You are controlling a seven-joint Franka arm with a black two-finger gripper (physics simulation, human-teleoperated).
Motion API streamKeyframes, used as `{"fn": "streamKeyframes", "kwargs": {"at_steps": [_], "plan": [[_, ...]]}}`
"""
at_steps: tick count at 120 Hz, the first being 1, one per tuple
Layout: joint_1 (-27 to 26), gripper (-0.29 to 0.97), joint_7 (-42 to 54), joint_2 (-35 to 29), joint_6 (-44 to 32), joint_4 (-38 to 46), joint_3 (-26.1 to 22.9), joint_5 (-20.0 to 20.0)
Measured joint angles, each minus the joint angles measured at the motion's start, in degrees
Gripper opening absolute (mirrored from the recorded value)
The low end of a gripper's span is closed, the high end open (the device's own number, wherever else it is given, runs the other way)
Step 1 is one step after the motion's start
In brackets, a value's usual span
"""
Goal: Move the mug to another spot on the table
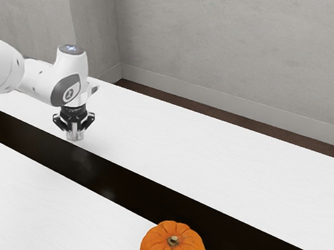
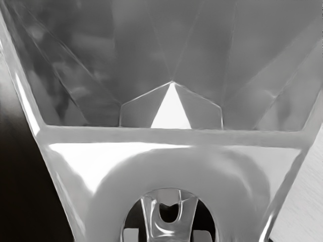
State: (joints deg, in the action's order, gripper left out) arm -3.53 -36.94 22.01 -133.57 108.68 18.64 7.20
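Well apart from the pumpkin (image 1: 172, 247), far toward the exterior view's left and farther back: the gripper (image 1: 76, 139), pointing straight down at the end of the white arm (image 1: 34, 78). Clamped on the mug (image 1: 76, 132), a small pale grey thing pinched from two sides between the black fingers. Impossible to tell from this angle whether lifted clear of the surface or resting on it.

Pumpkin itself orange and ribbed, upright with its stub of stem on top, on the near white part of the table (image 1: 229, 155). Just behind the pumpkin, a dark strip (image 1: 147, 197) running slantwise across the white top. Gripper and mug on the side of that strip away from the pumpkin, about over its far edge. A faint pale sheen on the strip, on the pumpkin's side of the gripper and close to it.

Close under the hand in the wrist view, the mug (image 2: 171, 55) again: a wide grey faceted wall, glassy, with a bright triangular glint near its middle and a pale band beneath. Lower still, a pale arch around an oval opening; no telling whether a handle.
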Motion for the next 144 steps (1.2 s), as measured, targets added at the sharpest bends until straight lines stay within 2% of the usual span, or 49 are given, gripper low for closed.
{"fn": "streamKeyframes", "kwargs": {"at_steps": [20,43,56,83,102,140,144], "plan": [[-0.22,-0.05,-4.21,-3.31,-5.30,5.72,-2.39,2.04],[-0.70,-0.05,-11.26,-9.44,-9.70,12.81,-7.63,12.78],[-1.25,-0.05,-15.26,-12.15,-12.00,17.17,-9.78,16.22],[-2.31,-0.05,-22.43,-14.85,-15.22,24.07,-14.29,19.94],[-2.96,-0.05,-27.21,-15.14,-16.14,25.66,-16.33,23.19],[-3.86,-0.05,-34.22,-12.96,-18.51,27.43,-16.76,24.63],[-3.92,0.00,-34.77,-12.91,-18.68,27.37,-16.76,24.55]]}}
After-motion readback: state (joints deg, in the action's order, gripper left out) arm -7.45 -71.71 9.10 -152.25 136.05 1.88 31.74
